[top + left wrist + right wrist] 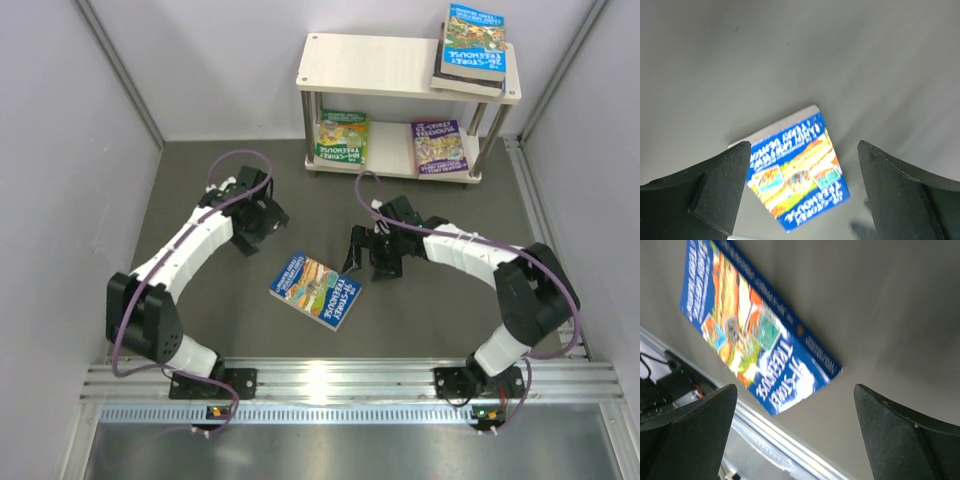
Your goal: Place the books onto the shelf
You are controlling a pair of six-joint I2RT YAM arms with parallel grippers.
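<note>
On the dark grey table, several books already rest on the shelf, one blue book remaining before it, between left gripper and right gripper, both spread empty.

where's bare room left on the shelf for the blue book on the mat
Widest: the top board of the shelf, bare from its left edge to the book stack at the right end. Narrower: the lower board's gap between the green book and purple book. Crowded: top right end.
</note>
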